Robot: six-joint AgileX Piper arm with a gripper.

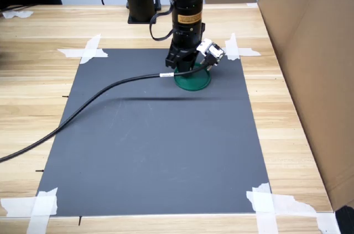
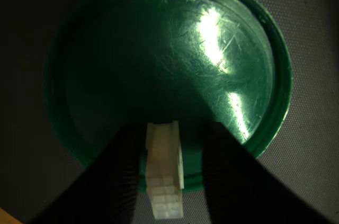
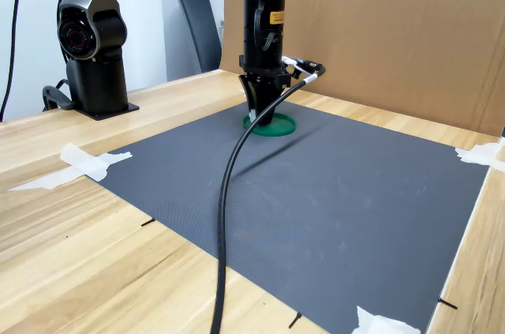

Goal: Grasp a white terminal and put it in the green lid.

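Looking down from the wrist view, the white terminal (image 2: 164, 170) sits between the two dark fingers (image 2: 119, 181) of the gripper (image 2: 169, 181), with a dark gap showing on each side of it, so I cannot tell if the fingers are squeezing it. It hangs over the near rim of the green lid (image 2: 95, 49), and I cannot tell if it touches the lid. Only this view shows the little block clearly.

In the first exterior view, the black cable (image 1: 83, 104) comes in from the first exterior view's left across the grey mat (image 1: 155, 156), then the gripper (image 1: 185, 69) stands straight down on the green lid (image 1: 200, 82). The arm hides the back half of the lid. White tape (image 1: 86, 51) holds the mat corners to the wooden table (image 1: 33, 29).

In the second exterior view, the gripper (image 3: 260, 117) covers the lid's (image 3: 282, 126) middle, and the fingertips are too dark to make out
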